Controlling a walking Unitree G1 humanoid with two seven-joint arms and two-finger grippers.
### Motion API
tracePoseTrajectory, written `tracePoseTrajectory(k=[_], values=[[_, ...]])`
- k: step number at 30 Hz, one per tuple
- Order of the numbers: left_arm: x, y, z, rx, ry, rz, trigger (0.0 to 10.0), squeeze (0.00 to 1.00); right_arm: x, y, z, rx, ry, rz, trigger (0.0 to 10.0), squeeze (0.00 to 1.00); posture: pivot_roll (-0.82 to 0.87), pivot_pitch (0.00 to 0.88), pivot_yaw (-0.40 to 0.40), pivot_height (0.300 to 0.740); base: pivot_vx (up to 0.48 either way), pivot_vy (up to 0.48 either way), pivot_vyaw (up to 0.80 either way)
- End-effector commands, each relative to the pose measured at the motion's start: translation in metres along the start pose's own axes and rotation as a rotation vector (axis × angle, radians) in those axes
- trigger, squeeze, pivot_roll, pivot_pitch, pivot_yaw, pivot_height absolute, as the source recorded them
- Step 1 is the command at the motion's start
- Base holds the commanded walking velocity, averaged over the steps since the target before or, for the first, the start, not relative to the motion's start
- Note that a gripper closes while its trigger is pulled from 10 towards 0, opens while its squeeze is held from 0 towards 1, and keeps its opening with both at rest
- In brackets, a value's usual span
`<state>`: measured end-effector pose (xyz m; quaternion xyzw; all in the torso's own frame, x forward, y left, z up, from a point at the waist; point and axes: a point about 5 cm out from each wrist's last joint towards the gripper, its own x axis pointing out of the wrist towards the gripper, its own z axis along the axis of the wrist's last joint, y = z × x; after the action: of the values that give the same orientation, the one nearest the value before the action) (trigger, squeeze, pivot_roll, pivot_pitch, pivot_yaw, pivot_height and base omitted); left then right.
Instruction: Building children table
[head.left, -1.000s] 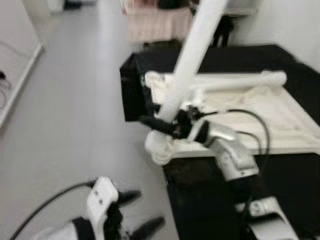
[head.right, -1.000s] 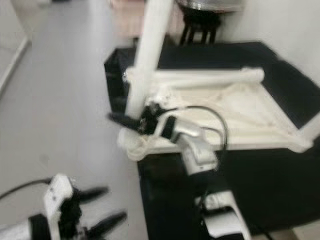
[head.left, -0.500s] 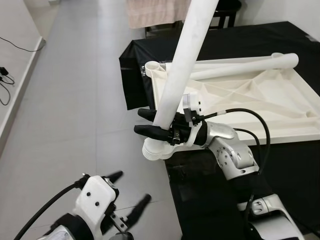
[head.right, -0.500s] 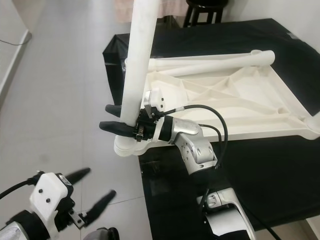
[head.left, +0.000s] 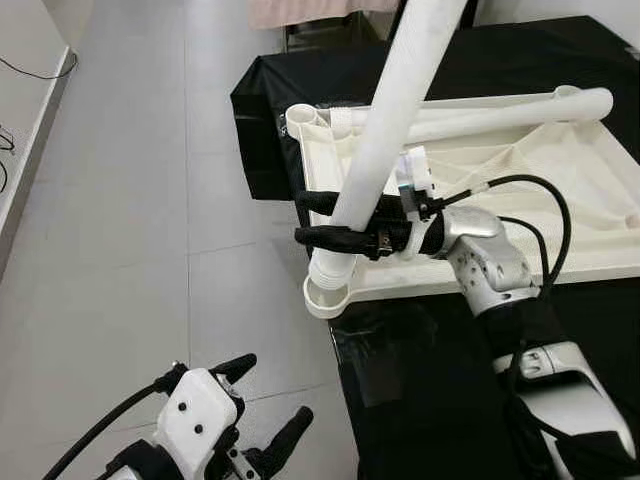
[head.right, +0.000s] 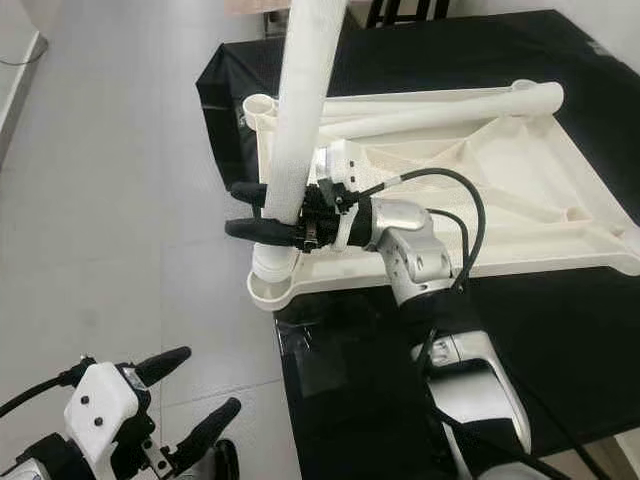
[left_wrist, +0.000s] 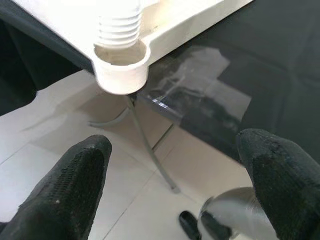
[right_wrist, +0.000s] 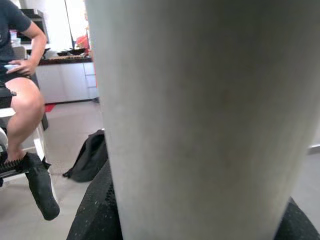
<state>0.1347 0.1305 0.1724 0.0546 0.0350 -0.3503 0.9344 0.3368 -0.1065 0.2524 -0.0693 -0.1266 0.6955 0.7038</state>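
Note:
A white plastic tabletop (head.left: 560, 190) lies upside down on a black-covered table (head.right: 560, 350). My right gripper (head.left: 300, 218) is shut on a long white table leg (head.left: 400, 110), low on its shaft. The leg stands tilted, and its threaded end (left_wrist: 118, 27) sits at the mouth of the round corner socket (left_wrist: 121, 70) at the tabletop's near left corner. A second white leg (head.left: 500, 105) lies along the tabletop's far edge. My left gripper (head.left: 272, 390) hangs open and holds nothing, low over the floor, below and to the left of that corner.
Grey tiled floor (head.left: 120, 200) stretches to the left of the table. A thin metal table leg (left_wrist: 150, 150) stands under the corner. In the right wrist view, past the leg (right_wrist: 200, 120), a person (right_wrist: 20, 95) sits on a chair beside a black bag (right_wrist: 90, 157).
The head camera has shifted and the picture has sharpened. My right gripper still holds the leg, and the socket's rim now shows under the threaded end. The left gripper stays low and open.

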Motion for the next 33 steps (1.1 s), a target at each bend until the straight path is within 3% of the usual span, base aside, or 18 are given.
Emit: tracePoseTrajectory(k=[1,7,18,33], values=[[-0.002,-0.006,-0.002,-0.037,0.008,-0.03,10.0,0.0,-0.001,0.006,-0.015,0.051,0.069,0.043,10.0,0.0,0.11,0.34,-0.018,0.74,0.0,0.0,0.0],[0.001,-0.008,-0.002,-0.043,-0.016,-0.021,10.0,0.0,0.009,0.015,-0.012,0.055,0.076,0.193,10.0,0.0,0.11,0.347,-0.03,0.74,0.0,0.0,0.0],[0.007,-0.004,-0.001,-0.043,-0.044,-0.014,10.0,0.0,0.032,0.018,-0.013,0.014,0.095,0.304,10.0,0.0,0.09,0.335,-0.034,0.74,0.0,0.0,0.0],[0.012,-0.007,0.001,-0.061,-0.064,-0.088,10.0,0.0,0.026,0.015,-0.009,0.068,0.256,0.441,10.0,0.0,0.09,0.315,-0.045,0.74,0.0,0.0,0.0]])
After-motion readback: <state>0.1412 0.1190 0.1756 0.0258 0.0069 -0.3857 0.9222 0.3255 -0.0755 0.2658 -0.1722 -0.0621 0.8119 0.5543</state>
